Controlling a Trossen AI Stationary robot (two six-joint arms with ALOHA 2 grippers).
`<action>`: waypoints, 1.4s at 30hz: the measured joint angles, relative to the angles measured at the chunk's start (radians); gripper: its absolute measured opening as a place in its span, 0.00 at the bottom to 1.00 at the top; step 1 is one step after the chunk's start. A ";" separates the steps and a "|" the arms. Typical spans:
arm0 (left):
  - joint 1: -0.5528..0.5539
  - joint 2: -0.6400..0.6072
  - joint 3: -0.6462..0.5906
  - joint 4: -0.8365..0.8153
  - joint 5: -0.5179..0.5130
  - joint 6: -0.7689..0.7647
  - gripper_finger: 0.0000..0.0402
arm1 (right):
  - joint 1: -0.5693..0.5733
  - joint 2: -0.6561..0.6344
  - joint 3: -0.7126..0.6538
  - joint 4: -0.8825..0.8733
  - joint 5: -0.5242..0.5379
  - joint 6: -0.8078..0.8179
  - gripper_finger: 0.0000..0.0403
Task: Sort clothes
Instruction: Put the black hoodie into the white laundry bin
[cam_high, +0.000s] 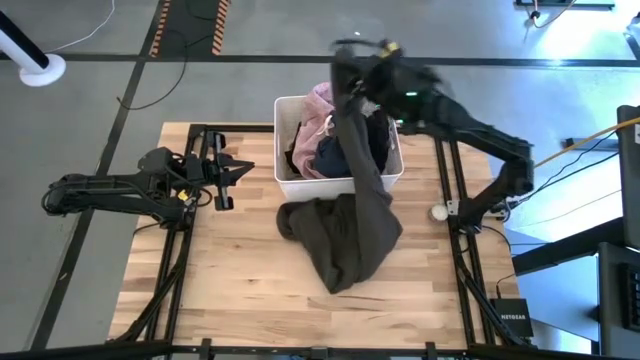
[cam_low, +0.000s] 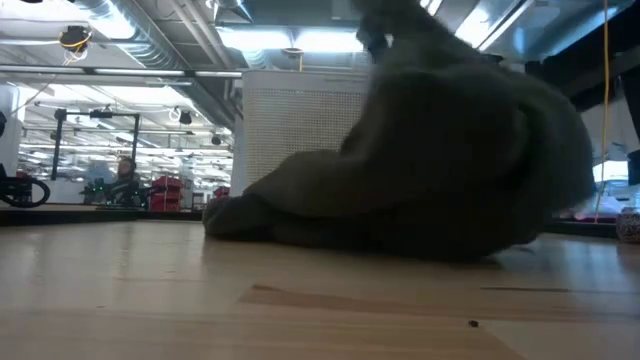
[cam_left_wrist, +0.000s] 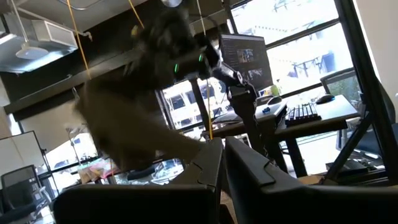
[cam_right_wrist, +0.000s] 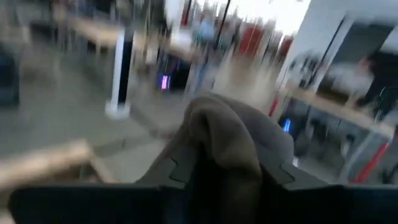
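The large dark olive-brown garment hangs from my right gripper, which is partly open around it high over the white bin's far side. Its lower part lies heaped on the table in front of the bin and fills the low view. In the bin lie a light pink garment, a navy one and a black one. My left gripper is shut and empty, left of the bin. My right gripper pinches a bunched fold of the olive-brown garment between its two fingers. The cloth drapes over the fingertips. The garment hangs below the gripper over the bin's near wall, and its lower end rests on the table.
The white bin stands at the table's far middle. A small white round object lies by the right arm's base. Bare wooden table lies near and to the left of the heap.
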 joint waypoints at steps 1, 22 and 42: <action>0.000 0.000 0.000 0.001 0.000 0.000 0.04 | -0.009 0.019 -0.008 -0.043 -0.015 0.028 0.26; 0.000 0.000 0.000 -0.010 0.000 0.001 0.04 | 0.179 0.034 0.145 -0.632 0.126 0.204 0.53; 0.000 0.000 0.000 -0.009 0.000 -0.026 0.04 | 0.805 0.024 -0.410 -1.044 -0.072 1.127 0.53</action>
